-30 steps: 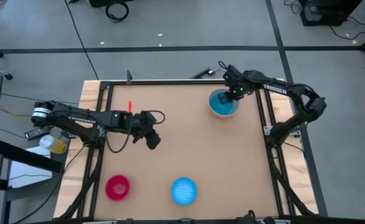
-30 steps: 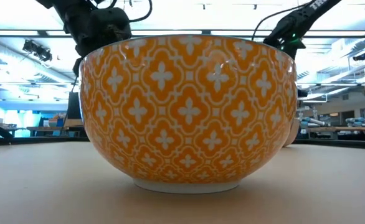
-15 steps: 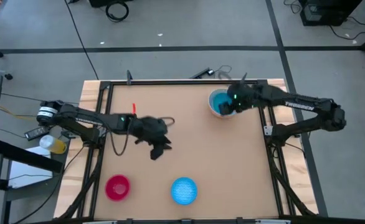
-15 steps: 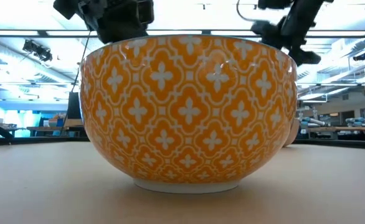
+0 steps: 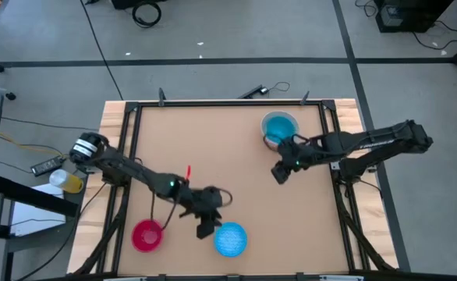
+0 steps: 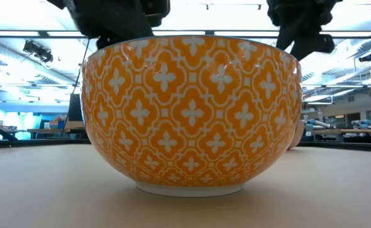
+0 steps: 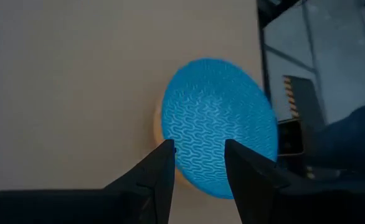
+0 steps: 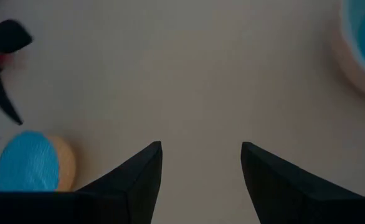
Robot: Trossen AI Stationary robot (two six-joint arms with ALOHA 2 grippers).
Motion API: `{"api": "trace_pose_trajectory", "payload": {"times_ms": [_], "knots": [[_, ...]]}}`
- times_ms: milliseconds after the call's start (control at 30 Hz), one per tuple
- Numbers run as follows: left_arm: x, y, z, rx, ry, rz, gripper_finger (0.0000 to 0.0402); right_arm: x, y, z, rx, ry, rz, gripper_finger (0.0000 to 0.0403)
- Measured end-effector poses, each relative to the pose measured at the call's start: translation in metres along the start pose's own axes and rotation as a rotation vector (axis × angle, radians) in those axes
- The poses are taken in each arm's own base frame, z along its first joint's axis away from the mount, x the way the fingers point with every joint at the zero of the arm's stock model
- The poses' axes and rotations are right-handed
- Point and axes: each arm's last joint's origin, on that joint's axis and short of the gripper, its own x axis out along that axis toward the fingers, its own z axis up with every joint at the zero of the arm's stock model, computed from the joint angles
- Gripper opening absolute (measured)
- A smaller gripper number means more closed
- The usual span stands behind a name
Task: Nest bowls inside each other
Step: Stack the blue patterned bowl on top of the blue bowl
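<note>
A glittery light blue bowl (image 5: 230,239) (image 7: 218,127) with an orange patterned outside sits near the table's near edge; only a sliver of the orange rim (image 7: 159,127) shows from above. A magenta bowl (image 5: 147,235) stands to its left. At the far right a teal-blue bowl (image 5: 279,127) rests in a white one (image 8: 357,68). My left gripper (image 5: 205,229) (image 7: 198,149) is open, slanting down just left of the light blue bowl, touching nothing. My right gripper (image 5: 279,173) (image 8: 201,146) hangs open over bare table, right of centre.
The brown tabletop (image 5: 213,148) lies bare between the bowls. A black frame (image 5: 334,156) runs along the table's edges. In the low view both arms (image 6: 116,16) (image 6: 302,22) show dark above the orange bowl's rim.
My left gripper has swung from the table's left middle toward the near edge, sinking and tipping down beside the light blue bowl. My right gripper has come away from the teal-blue bowl, rising and moving toward the near edge; that bowl stays in the white one.
</note>
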Motion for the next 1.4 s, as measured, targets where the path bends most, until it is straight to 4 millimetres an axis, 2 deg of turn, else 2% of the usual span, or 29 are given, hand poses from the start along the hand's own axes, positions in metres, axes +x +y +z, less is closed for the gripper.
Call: {"api": "trace_pose_trajectory", "payload": {"times_ms": [233, 467, 567, 733, 867, 1033, 1100, 1233, 1400], "knots": [[0.030, -0.006, -0.020, -0.054, 0.013, 0.138, 0.0142, 0.001, 0.019, -0.026, -0.073, -0.003, 0.000, 0.0224], [0.041, 0.002, -0.029, -0.158, 0.039, 0.210, 0.0139, 0.001, 0.033, -0.045, -0.091, 0.014, 0.033, 0.0221], [0.041, 0.004, -0.028, -0.157, 0.041, 0.216, 0.0110, 0.000, 0.037, -0.050, -0.073, -0.008, 0.045, 0.0213], [0.040, 0.012, -0.021, -0.161, 0.027, 0.222, 0.0016, 0.006, 0.046, -0.053, -0.038, -0.024, 0.077, 0.0199], [0.036, 0.023, -0.008, -0.139, -0.011, 0.278, 0.0010, 0.023, 0.065, -0.046, -0.091, -0.059, 0.184, 0.0198], [0.017, 0.028, 0.036, -0.005, -0.071, 0.397, 0.0004, 0.055, 0.089, -0.034, -0.175, -0.131, 0.314, 0.0199], [0.007, 0.027, 0.053, 0.064, -0.037, 0.433, 0.0003, 0.067, 0.087, -0.029, -0.181, -0.137, 0.281, 0.0199], [-0.009, 0.025, 0.079, 0.186, 0.009, 0.465, 0.0002, 0.082, 0.071, -0.024, -0.129, -0.132, 0.098, 0.0199], [-0.025, 0.027, 0.104, 0.271, 0.007, 0.472, 0.0001, 0.085, 0.064, -0.017, -0.135, -0.116, 0.064, 0.0199]]}}
